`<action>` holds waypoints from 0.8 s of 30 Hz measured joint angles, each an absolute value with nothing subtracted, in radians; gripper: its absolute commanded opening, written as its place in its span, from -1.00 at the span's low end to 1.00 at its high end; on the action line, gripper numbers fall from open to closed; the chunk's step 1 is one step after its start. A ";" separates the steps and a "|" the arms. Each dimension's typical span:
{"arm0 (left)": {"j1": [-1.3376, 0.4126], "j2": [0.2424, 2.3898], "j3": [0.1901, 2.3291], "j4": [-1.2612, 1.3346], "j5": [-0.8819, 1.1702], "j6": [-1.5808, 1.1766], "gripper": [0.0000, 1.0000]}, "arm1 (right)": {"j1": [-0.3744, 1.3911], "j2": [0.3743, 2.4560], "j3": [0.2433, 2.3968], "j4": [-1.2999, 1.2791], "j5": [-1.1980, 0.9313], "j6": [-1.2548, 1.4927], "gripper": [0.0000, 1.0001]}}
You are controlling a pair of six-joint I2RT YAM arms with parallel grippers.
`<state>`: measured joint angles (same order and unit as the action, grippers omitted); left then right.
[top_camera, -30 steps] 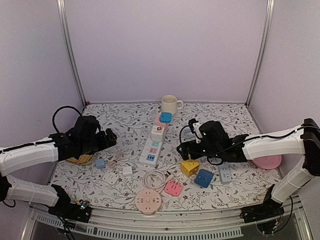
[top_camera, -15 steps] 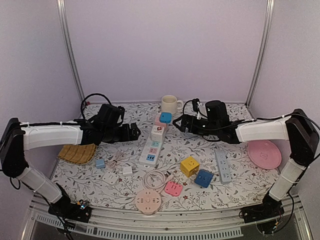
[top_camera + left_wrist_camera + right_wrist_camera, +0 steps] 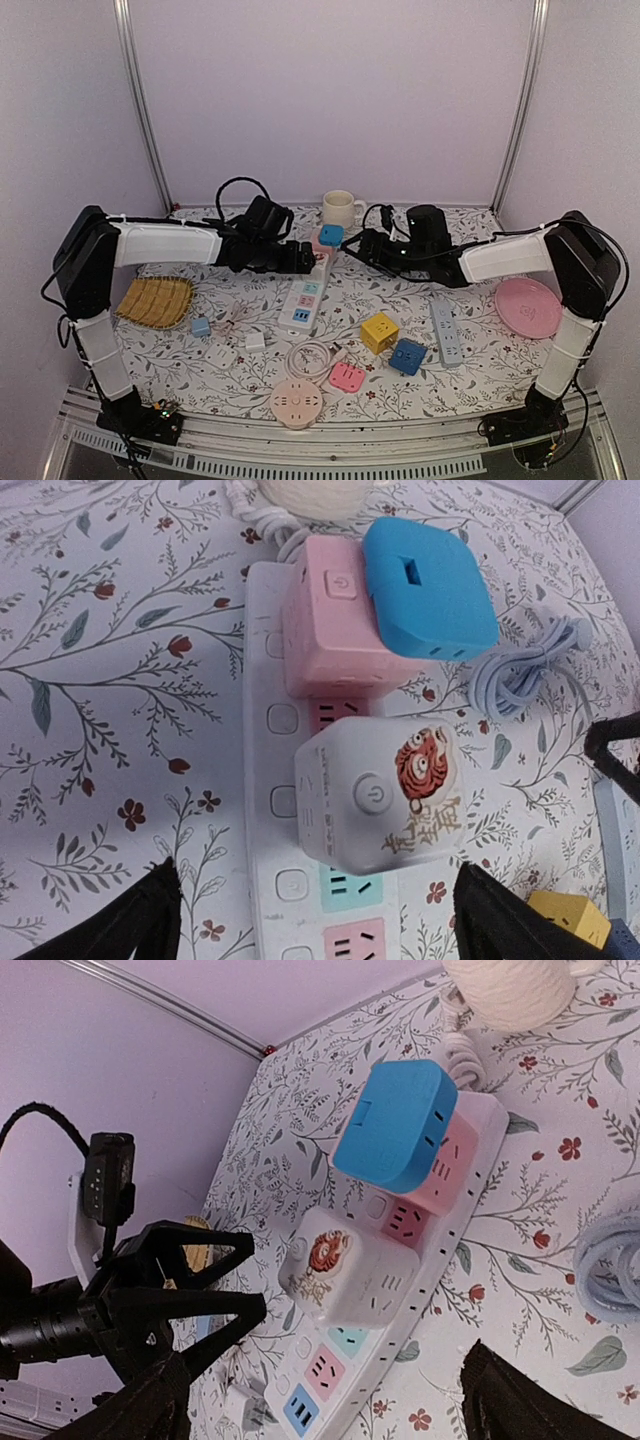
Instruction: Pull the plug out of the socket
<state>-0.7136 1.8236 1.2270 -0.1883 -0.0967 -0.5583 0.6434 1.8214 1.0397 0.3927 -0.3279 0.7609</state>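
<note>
beside power strip (image 3: 298,305) edges, end effectors (image 3: 310,257) (image 3: 351,249) spread wide

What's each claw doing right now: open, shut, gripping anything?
Left claw: open, holding nothing.
Right claw: open, holding nothing.

- Robot lab test cell, not a home: closed booth w/ plain lilac panels (image 3: 330,100) at 9, 12 & 3 o'clock.
- Bare aluminium posts (image 3: 142,100) in rear corners, approx 11 & 1 o'clock.
- Metal rail (image 3: 330,440) w/ loose wiring at 6 o'clock, arm bases (image 3: 140,420) bolted on.
- Floral cloth (image 3: 255,295) over table; staged props at centre: power strip (image 3: 305,290), misc adapter cubes, mug (image 3: 341,209) at 12 o'clock.
</note>
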 measured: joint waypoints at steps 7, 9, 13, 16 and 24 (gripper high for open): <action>-0.777 1.970 1.410 -0.272 -0.183 -0.518 0.90 | 0.621 1.721 0.876 0.405 -0.326 0.772 0.91; -0.791 2.016 1.457 -0.299 -0.200 -0.506 0.90 | 0.616 1.678 0.835 0.407 -0.320 0.771 0.91; -0.804 2.097 1.533 -0.362 -0.242 -0.492 0.82 | 0.614 1.605 0.781 0.413 -0.307 0.771 0.91; -0.805 2.141 1.575 -0.405 -0.292 -0.478 0.64 | 0.614 1.569 0.751 0.420 -0.300 0.771 0.91; -0.825 2.153 1.608 -0.440 -0.340 -0.441 0.01 | 0.614 1.557 0.713 0.425 -0.281 0.770 0.91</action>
<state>-0.8253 2.1532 1.6077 -0.4404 -0.3401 -0.4408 0.6136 1.5574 0.7128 0.4248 -0.2813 0.7700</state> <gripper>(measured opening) 0.606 0.954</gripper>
